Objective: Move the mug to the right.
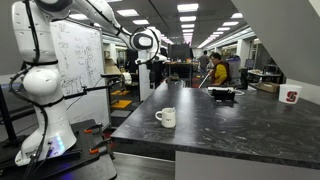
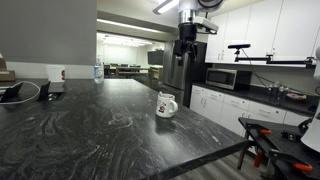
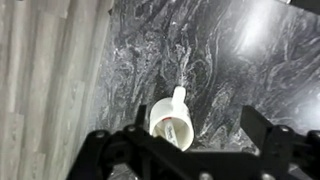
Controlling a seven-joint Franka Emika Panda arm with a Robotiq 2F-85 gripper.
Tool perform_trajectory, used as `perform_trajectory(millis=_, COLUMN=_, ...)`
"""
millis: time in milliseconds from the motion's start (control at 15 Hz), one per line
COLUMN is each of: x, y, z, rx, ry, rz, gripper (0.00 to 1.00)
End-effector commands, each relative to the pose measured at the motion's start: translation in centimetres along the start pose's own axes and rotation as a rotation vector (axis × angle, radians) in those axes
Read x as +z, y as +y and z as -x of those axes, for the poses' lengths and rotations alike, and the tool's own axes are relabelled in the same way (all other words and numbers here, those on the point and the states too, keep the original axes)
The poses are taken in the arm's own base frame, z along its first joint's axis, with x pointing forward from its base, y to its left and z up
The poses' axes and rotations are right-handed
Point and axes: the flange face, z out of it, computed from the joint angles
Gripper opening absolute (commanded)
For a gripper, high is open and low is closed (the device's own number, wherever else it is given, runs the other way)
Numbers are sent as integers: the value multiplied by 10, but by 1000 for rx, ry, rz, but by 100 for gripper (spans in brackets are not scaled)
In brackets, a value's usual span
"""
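Since the mug [image 2: 167,104] is the thing to watch: it stands upright on the dark marbled counter [image 2: 90,130], close to the counter's edge, with something inside it. The wrist view looks straight down into it, rim up, loop handle [image 3: 179,96] pointing away from the fingers. The wood-look floor [image 3: 50,70] starts just past the edge, on the left of that picture.

Gripper [image 3: 177,130] hovers well above the mug, jaws spread wide, nothing between them. One finger [image 3: 100,150] sits on each side of the mug in the wrist picture, no contact. In an exterior view the white arm [image 1: 45,85] rises from its base off the counter's left end and reaches over.

Further out, a white cup with a red mark [image 1: 291,97] is at the far right end of the counter, with a black object [image 1: 222,94] near it; can't tell what it is. Microwave [image 2: 222,77] is on the far wall counter, whiteboard [image 1: 85,55] behind the arm, person in yellow [image 1: 218,70] far back.
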Motion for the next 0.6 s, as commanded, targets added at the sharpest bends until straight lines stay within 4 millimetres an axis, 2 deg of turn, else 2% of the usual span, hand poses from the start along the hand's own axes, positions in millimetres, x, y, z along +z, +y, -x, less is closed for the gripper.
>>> perform_trajectory(millis=0, x=-26, y=-15, z=26, rx=-38, ry=33, rz=55, gripper=100)
perform_trajectory(millis=267, x=-46, y=-30, z=37, rx=-114, ry=121, rz=31, gripper=100)
perform_trajectory(millis=533, x=-41, y=-33, z=36, rx=-114, ry=115, rz=32, gripper=100)
